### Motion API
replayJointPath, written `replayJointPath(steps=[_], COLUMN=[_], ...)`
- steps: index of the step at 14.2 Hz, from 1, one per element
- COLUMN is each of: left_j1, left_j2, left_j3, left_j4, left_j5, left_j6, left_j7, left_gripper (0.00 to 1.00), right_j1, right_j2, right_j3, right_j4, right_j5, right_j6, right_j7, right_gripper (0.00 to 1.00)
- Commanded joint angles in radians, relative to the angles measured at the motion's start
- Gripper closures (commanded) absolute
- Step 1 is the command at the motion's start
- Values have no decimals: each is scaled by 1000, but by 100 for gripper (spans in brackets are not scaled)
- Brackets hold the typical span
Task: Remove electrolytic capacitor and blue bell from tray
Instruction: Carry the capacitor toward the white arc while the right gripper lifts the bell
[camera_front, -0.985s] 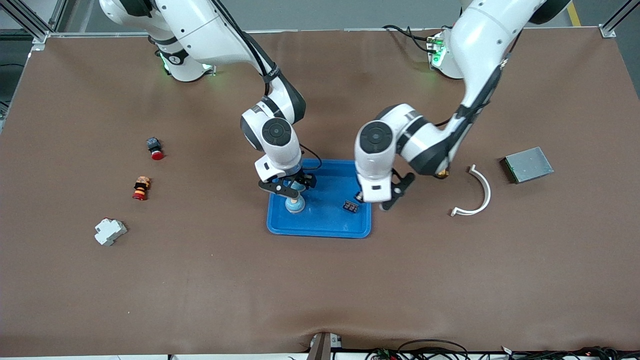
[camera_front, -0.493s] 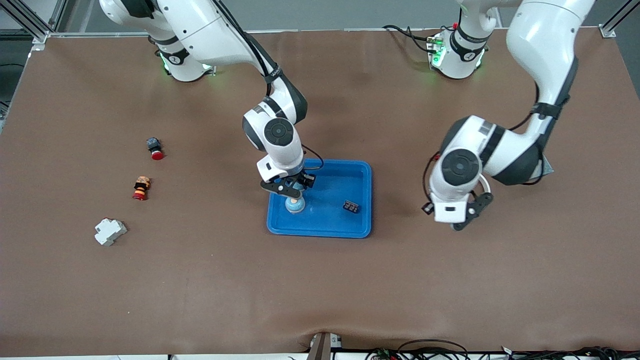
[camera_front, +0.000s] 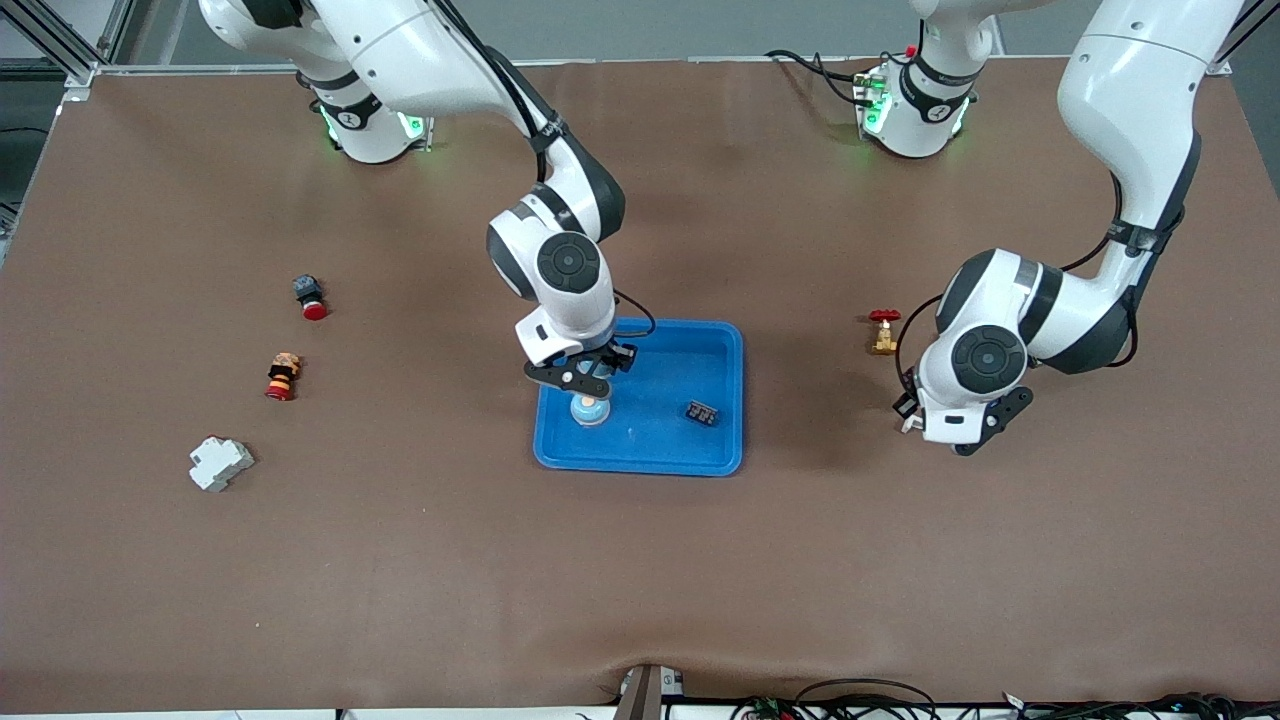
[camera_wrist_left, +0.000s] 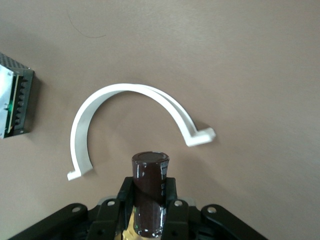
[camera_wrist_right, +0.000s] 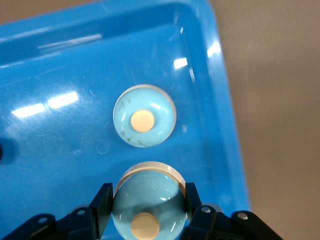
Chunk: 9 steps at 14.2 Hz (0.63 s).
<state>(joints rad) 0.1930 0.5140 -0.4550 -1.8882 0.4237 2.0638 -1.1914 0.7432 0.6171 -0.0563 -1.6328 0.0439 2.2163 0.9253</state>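
My right gripper (camera_front: 585, 380) hangs low over the blue tray (camera_front: 640, 467), shut on a light blue round bell (camera_wrist_right: 150, 192) with a tan button. A like round blue shape (camera_wrist_right: 145, 122) lies on the tray floor just under it (camera_front: 590, 410); I cannot tell whether it is a second bell or a reflection. My left gripper (camera_front: 968, 438) is over the table toward the left arm's end. It is shut on a dark brown capacitor (camera_wrist_left: 149, 172), above a white curved clip (camera_wrist_left: 135, 92).
A small black part (camera_front: 702, 412) lies in the tray. A red-handled brass valve (camera_front: 884, 330) stands between the tray and the left gripper. A finned grey box (camera_wrist_left: 12, 102) lies beside the clip. Two red-capped buttons (camera_front: 310, 297) (camera_front: 282, 376) and a white block (camera_front: 221, 463) lie toward the right arm's end.
My left arm has swung away from the tray's edge toward its own end of the table, over the white clip, uncovering the valve. My right gripper has stayed over the tray.
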Motion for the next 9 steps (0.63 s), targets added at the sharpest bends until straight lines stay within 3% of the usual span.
replayJointPath(steps=[1, 9], left_j1=[66, 68], left_j2=[-40, 17], left_j3=[-17, -14], left_j4=[-114, -117], left_j5=[43, 43], left_j6=[99, 90], left_j7=[12, 16], left_gripper=[100, 100], right_j1=[-73, -318], right_j2=[-107, -456], right_j3=[6, 9], right_j4=[-30, -335], right_j5=[14, 19], right_j6=[-102, -181], right_j7=[-152, -666], right_gripper=[100, 100])
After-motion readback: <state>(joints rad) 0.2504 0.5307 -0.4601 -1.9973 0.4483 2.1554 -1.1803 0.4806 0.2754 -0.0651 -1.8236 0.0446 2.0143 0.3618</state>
